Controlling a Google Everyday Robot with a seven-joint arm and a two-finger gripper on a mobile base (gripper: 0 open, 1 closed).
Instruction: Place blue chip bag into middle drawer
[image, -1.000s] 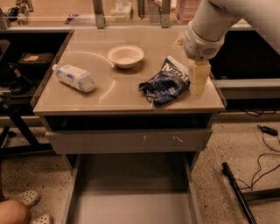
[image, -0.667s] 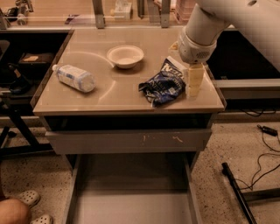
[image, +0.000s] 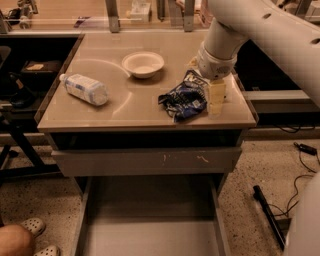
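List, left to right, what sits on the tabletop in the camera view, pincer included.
water bottle → white bowl → blue chip bag → pincer, down at the bag's right edge near the table's right side.

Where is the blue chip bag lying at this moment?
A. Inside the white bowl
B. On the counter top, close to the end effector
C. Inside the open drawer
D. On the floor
B: the blue chip bag lies on the counter top, with the end effector just beside it, and not in the open middle drawer below.
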